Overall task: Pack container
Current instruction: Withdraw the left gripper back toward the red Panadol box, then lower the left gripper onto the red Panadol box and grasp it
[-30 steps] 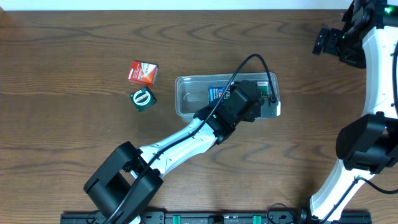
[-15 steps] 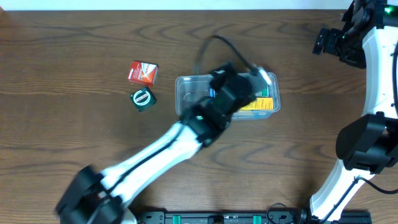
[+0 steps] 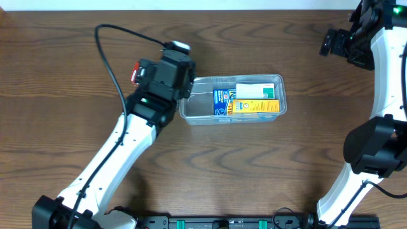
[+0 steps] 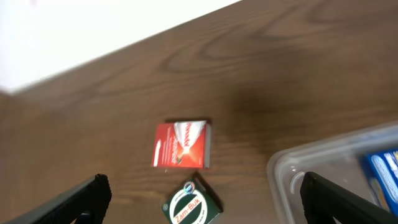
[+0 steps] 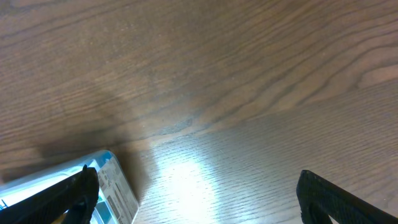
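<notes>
Centrally, the clear container [image 3: 202, 107] sits on the wooden table [image 3: 63, 127], holding a blue box, a yellow box and a white-and-green box. Just left of it the left gripper [image 4: 205, 180] hovers, fingers spread and empty, above a red box [image 4: 181, 144] and a green box [image 4: 191, 204]. At the far right corner, the right gripper [image 5: 196, 183] is also spread wide, holding nothing.

Both arms up over the table, jaws wide.
I see the left arm [image 3: 117, 149] stretched from near left toward the far centre, left gripper [image 4: 204, 186] spread open and tilted well away from straight down. The right arm [image 3: 389, 70] is folded at far right, right gripper [image 5: 196, 183] also open.
</notes>
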`<control>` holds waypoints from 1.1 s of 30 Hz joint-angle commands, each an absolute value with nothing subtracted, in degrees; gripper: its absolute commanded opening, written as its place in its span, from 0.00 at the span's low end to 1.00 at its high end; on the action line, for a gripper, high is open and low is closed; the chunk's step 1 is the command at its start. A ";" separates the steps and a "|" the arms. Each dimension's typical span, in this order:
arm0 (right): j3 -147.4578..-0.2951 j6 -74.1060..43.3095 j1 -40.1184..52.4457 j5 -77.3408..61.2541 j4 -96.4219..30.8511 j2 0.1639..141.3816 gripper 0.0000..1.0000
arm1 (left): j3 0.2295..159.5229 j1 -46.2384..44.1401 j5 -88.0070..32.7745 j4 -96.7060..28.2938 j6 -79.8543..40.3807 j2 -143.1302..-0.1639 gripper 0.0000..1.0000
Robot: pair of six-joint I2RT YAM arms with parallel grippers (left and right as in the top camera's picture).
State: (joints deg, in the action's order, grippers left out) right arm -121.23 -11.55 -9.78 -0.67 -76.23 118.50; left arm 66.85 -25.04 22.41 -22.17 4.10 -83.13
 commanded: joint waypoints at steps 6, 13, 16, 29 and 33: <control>-122.10 -12.19 -10.00 -1.06 -76.27 118.41 0.99 | 67.09 -12.86 22.55 -26.70 -23.62 -83.92 0.98; -122.10 -12.19 -10.00 -1.06 -76.27 118.41 0.99 | 67.09 -10.46 21.26 -20.88 -20.16 -89.69 0.98; -122.10 -12.19 -10.00 -1.06 -76.27 118.41 0.99 | 67.09 -10.44 19.70 -15.62 -12.03 -92.62 0.98; -122.10 -12.19 -9.96 -1.06 -76.29 118.41 0.99 | 67.09 -8.25 13.74 -4.67 4.49 -104.68 0.98; -122.10 -12.19 -9.96 -1.06 -76.29 118.41 0.99 | 67.09 -5.96 8.93 -2.83 4.32 -107.00 0.98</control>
